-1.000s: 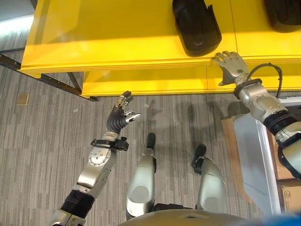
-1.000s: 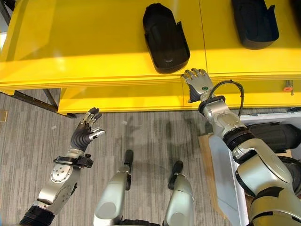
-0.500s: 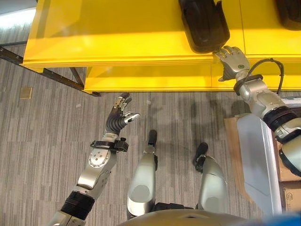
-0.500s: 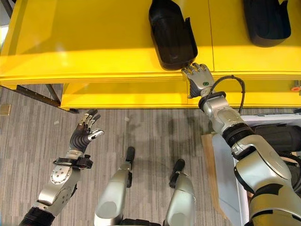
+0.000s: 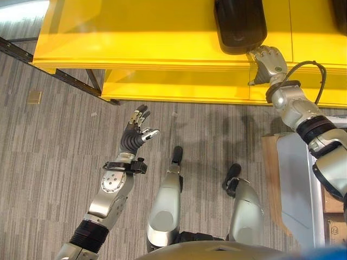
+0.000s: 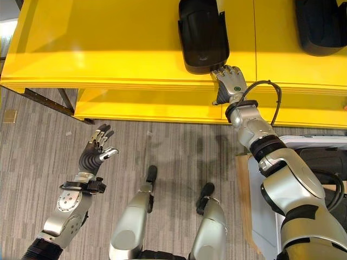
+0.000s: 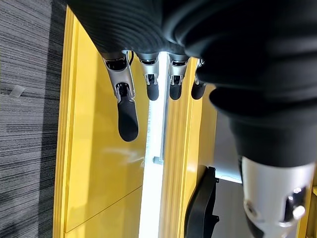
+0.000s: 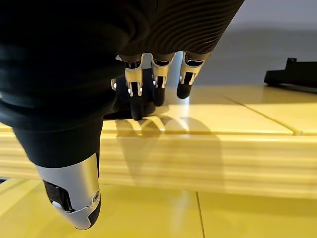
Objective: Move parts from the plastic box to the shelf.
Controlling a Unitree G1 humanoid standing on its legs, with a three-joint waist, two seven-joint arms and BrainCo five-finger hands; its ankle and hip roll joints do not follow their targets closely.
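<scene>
Right hand: the right hand [image 6: 230,80] is seen at the shelf's front edge, fingers nearly straight and loosely spread, nothing gripped; its fingertips [image 8: 143,101] are laid against the near end of a black part [image 6: 203,34], though actual contact cannot be confirmed.
Left hand: the left hand [image 5: 136,132] is held up over the floor, well short of the shelf, fingers relaxed and spread, nothing held.
Shelf: a yellow shelf [image 5: 141,38] with a lower yellow level beneath its front edge; a seam is seen in the top just right of the part.
Floor: grey striped carpet [image 5: 49,146] in front of the shelf.
Part: the part is laid on the shelf top, its long axis running from the front edge toward the back, rounded end nearest the front edge.
Second part: another black part [image 6: 320,24] is laid on the shelf further right, past the seam.
</scene>
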